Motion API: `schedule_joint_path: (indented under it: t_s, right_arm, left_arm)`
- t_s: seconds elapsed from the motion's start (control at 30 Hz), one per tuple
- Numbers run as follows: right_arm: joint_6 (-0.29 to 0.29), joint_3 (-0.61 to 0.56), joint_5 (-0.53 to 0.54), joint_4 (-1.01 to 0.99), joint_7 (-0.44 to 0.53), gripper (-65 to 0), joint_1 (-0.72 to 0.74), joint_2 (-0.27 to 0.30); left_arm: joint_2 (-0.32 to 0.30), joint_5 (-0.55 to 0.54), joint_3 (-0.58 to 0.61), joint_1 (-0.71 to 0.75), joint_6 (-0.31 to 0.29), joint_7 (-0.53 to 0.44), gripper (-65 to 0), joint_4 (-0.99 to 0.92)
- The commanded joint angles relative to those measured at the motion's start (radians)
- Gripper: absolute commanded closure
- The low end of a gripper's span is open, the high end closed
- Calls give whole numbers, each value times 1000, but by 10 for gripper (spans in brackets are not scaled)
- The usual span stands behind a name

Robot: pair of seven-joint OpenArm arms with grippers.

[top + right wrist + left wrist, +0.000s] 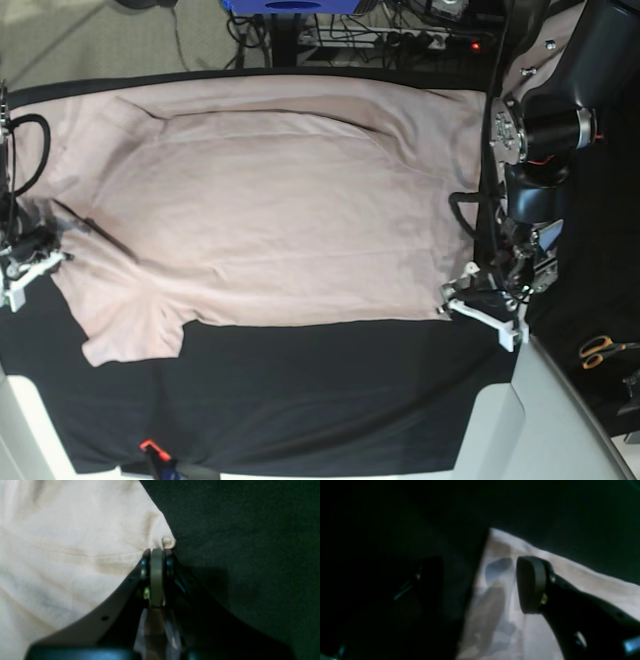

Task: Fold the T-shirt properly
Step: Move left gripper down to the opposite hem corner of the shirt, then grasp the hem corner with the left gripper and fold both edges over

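Observation:
The pale pink T-shirt (270, 200) lies spread flat on the black cloth (300, 390), one sleeve toward the lower left. My right gripper (42, 243) is at the shirt's left edge. In the right wrist view it (157, 555) is shut on the hemmed edge of the shirt (75, 530), with a small bunch of fabric above the fingertips. My left gripper (468, 296) is at the shirt's lower right corner. In the left wrist view it (480, 585) is open, one pad (531, 585) over the shirt (582, 580), the other finger over black cloth.
Orange-handled scissors (600, 350) lie at the far right. A small orange-tipped object (148, 447) sits at the cloth's front edge. White table corners (520, 430) show at the front. Cables and a power strip (400, 40) lie behind the table.

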Motion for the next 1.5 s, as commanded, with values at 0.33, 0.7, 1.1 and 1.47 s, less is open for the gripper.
schedule_joint_path:
  t_s: [0.33, 0.7, 1.1, 1.47]
  right_arm:
    - [-4, -1, -5, 7, 0, 0, 17, 20]
    - [-4, -1, -5, 7, 2, 0, 17, 20]
    - [-4, 8, -5, 60, 0, 0, 6, 19]
    - [-6, 187, -4, 366, -44, 0, -162, 39]
  left_arm:
    - [11, -16, 88, -26, -3, 15, -446, -14]
    - [22, -16, 129, -35, -3, 8, -51, -55]
    - [17, -18, 129, -37, -3, -55, 0, -29]
    - [-30, -18, 129, 160, -3, 121, 0, 434]
